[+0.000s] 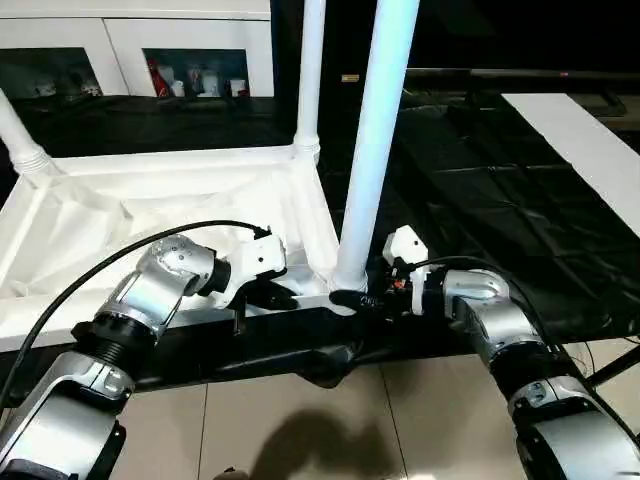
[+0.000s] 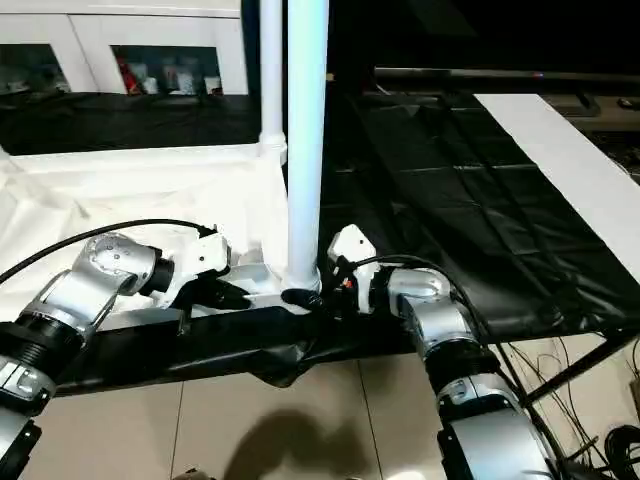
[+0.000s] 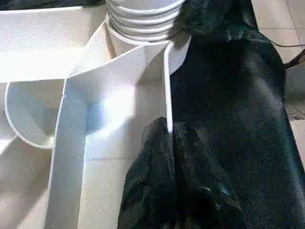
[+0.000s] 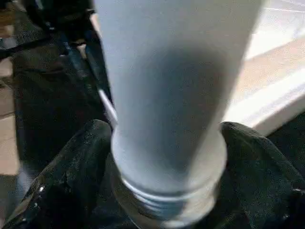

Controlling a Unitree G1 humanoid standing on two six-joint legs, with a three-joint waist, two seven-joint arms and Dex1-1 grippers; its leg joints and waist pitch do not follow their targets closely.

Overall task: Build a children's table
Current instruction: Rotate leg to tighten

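Observation:
The white tabletop [image 1: 150,210] lies upside down on a black-covered bench, ribs up. White legs stand in the far left socket [image 1: 18,135] and the far right socket [image 1: 311,70]. A third leg [image 1: 377,140] stands upright at the near right corner socket. My right gripper [image 1: 352,298] is shut around the base of that third leg; in the right wrist view its fingers [image 4: 81,162] sit on both sides of the leg [image 4: 171,86] just above its threaded end. My left gripper [image 1: 272,295] is shut on the tabletop's near rim wall [image 3: 167,86], beside that corner.
The black sheet [image 1: 480,190] covers the bench to the right of the tabletop. A white board [image 1: 590,140] lies at far right. A white glass-door cabinet [image 1: 130,45] stands behind. Tiled floor [image 1: 420,420] lies below the bench edge, with cables [image 2: 600,430] at right.

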